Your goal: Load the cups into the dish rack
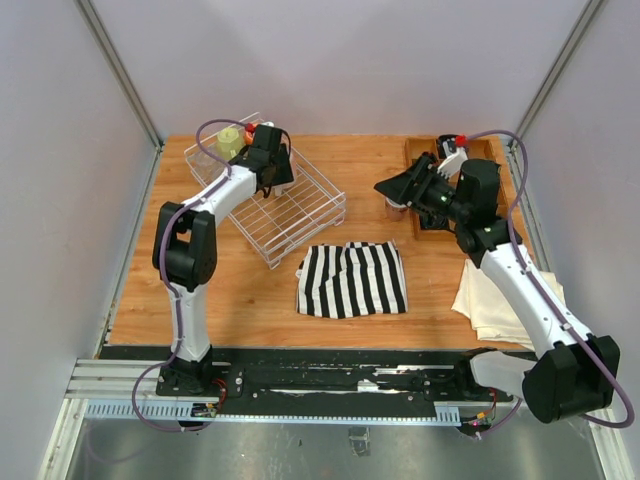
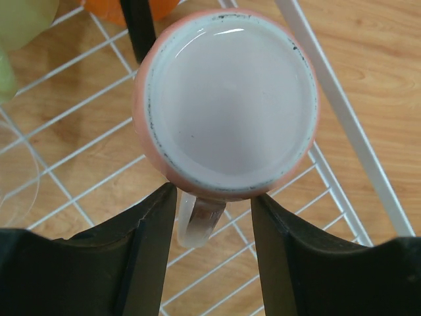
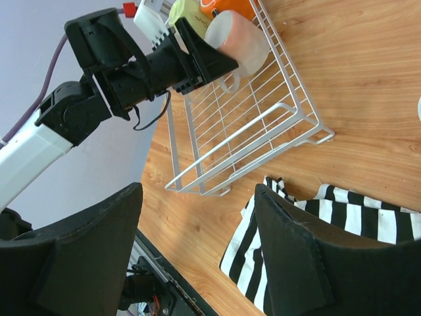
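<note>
My left tool [image 2: 212, 194] stands released: its jaws flank the handle of the pale pink ceramic mug [image 2: 227, 99] with a gap on each side. The mug sits base-up, apparently mouth down, on the grid of the large white wire dish rack [image 1: 308, 235], close against one side rail at the rack's far end. The rack is at the far left corner of the table [image 1: 250, 300]. To finish this placement well, I should spread the jaws wider before moving and retract straight up along the handle line. I should avoid any sideways sweep, since a snagged handle could tip the mug into the yellow-green mug [image 1: 229, 140] or the orange mug [image 3: 227, 8] nearby. My right tool [image 3: 197, 197] is open and empty.
</note>
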You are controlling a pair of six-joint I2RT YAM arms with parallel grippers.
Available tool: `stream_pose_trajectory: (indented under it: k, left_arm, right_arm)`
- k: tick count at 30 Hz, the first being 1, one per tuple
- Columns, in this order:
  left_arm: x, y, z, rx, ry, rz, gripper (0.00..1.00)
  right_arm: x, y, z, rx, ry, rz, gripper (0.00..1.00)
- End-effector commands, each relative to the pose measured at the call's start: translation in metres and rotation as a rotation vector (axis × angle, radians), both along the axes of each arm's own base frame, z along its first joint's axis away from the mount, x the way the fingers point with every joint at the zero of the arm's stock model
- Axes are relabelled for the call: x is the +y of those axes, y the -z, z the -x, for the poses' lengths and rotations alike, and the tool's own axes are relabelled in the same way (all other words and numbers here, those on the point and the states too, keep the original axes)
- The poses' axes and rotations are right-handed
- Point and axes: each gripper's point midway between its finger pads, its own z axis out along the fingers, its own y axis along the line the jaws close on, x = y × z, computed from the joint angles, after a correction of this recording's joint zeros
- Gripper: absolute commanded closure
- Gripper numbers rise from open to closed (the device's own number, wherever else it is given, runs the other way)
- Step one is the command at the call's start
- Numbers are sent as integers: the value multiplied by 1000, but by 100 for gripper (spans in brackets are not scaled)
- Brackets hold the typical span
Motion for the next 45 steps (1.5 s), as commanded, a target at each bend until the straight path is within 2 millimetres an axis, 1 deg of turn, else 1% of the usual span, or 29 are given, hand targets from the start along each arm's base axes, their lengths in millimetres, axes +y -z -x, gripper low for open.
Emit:
stream_pose_trajectory:
  k: [1,8,13,21,26,28,32,36,38,41,45]
  left_arm:
    - [4,3,-19,2,-19,-12,46]
    - [14,9,-34,10,-52,2,46]
    - [20,5,-39,-6,-69,24,46]
    - [33,-11,-50,-45,-95,51,45]
    - [35,-11,-50,-38,-90,62,44]
    - [32,-12,-47,-38,-84,81,45]
    - [28,-8,-38,-31,-86,129,50]
    - [26,-1,-33,-10,-96,154,61]
    - [25,-1,-30,-9,-103,165,65]
    - [25,-4,-30,-16,-116,180,73]
    - [22,-6,-32,-17,-115,197,77]
  right_arm:
    - [-3,-8,-5,-29,-5,14,30]
    - [-1,-3,-10,-12,-13,26,30]
    - [6,0,-20,-6,-36,30,30]
    - [33,0,-40,-1,-106,43,31]
    - [37,2,-45,3,-109,47,31]
    - [37,6,-44,11,-110,48,31]
    - [36,9,-38,22,-109,46,31]
    - [34,12,-33,25,-105,48,30]
    - [33,13,-31,25,-105,48,30]
    - [33,14,-29,24,-106,49,30]
    - [32,14,-28,24,-107,48,30]
